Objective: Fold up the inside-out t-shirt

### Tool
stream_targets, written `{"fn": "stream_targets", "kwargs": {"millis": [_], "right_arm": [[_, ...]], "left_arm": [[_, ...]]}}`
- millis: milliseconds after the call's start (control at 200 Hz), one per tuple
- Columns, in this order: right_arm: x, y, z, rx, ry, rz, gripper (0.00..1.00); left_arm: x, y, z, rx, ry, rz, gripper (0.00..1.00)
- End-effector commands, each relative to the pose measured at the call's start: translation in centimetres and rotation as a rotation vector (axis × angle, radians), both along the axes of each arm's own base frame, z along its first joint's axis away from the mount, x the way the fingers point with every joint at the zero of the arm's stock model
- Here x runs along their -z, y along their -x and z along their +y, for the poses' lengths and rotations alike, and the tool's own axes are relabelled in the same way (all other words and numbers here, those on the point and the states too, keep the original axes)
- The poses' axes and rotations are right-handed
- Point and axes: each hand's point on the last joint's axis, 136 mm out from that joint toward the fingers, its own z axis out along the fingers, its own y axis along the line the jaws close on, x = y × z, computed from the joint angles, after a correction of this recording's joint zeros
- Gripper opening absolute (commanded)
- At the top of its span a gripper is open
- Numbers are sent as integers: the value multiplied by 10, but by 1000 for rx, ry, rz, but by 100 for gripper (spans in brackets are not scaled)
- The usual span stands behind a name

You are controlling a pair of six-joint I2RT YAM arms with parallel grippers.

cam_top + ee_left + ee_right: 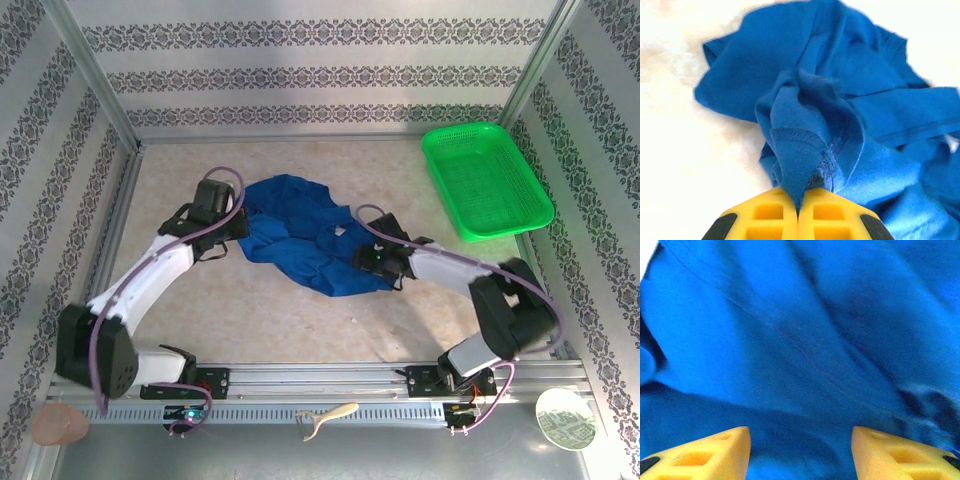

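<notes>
The royal-blue t-shirt [300, 235] lies crumpled in a heap at the middle of the table, with no chest graphic showing. My left gripper [238, 222] sits at the heap's left edge, shut on a bunched fold of the t-shirt [805, 150] with a stitched hem; its yellow fingers [770, 215] meet around the cloth. My right gripper [375, 258] is at the heap's right side, low over the t-shirt [790, 340]. Its jaws stand wide open, the yellow fingertips [715, 447] apart with blue fabric lying beneath the gap.
A green plastic mesh basket [486, 178] stands at the back right of the table. Patterned walls and a metal frame [100, 100] enclose the table. Bare tabletop [280, 320] lies in front of the heap.
</notes>
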Motion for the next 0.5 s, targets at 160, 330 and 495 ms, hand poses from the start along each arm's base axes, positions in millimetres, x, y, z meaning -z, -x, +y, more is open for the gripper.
{"fn": "stream_targets", "kwargs": {"millis": [160, 330, 495], "right_arm": [[-73, 5, -7, -25, -24, -167, 55], [-96, -22, 27, -170, 3, -189, 53], [-79, -50, 63, -257, 32, -127, 46]], "left_arm": [[44, 61, 2, -41, 125, 121, 0], [71, 73, 0, -54, 157, 171, 0], [78, 76, -2, -57, 179, 182, 0]]}}
